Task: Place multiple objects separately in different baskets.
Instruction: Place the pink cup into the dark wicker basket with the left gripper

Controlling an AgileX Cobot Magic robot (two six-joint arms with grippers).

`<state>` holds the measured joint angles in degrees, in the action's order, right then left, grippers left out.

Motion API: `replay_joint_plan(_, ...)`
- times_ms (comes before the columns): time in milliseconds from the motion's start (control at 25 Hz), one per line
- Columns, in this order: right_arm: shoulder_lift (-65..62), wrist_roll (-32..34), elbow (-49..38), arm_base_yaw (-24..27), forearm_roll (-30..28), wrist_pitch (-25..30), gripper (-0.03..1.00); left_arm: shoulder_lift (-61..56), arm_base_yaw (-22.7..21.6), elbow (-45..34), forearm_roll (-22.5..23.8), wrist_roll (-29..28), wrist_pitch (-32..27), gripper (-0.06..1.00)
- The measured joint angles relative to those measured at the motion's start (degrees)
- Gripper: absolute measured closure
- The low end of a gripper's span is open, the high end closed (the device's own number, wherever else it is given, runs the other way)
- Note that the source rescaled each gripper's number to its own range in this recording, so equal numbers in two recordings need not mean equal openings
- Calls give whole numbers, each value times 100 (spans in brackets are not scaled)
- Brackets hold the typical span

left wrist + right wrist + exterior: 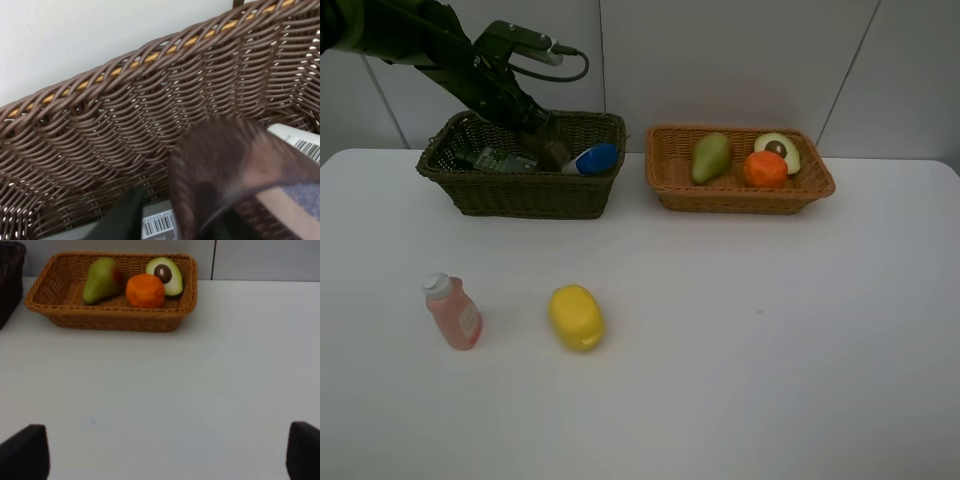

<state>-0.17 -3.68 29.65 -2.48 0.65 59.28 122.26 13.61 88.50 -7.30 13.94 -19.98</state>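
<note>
You have two baskets. Your left claw [544, 140] is sunk in the dark basket [520, 190]. The light basket [740, 190] sits off to that claw's right, straight ahead of your right claw [162, 455], whose fingers stand wide apart with nothing between them.

I cannot tell whether the left claw is released or clenched. A blurred rounded form [225, 165] fills its wrist view against the wicker.

There are three bottles. The dark green bottle [495, 160] and the blue-capped bottle [592, 159] lie just beside the left claw, one on either side. The pink bottle [452, 312] is out on the table [720, 350], well apart from the claw, beyond the basket's near wall, with its cap end up.

There are four fruits. The pear [710, 157], avocado half [778, 150] and orange [766, 169] are in the light basket. One lemon [576, 317] lies near the pink bottle. I judge your left arm to be nearer both.
</note>
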Motion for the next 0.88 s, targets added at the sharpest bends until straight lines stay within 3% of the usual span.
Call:
replay_joint_plan(120,0,0,0,0,0,0,-3,0,0,0,0,0,0,35)
replay_joint_plan(240,0,0,0,0,0,0,-3,0,0,0,0,0,0,26)
replay_joint_plan(640,0,0,0,0,0,0,-3,-6,0,0,0,18,-60,13)
replay_joint_plan(880,0,0,0,0,0,0,-3,-143,0,0,0,18,-521,7)
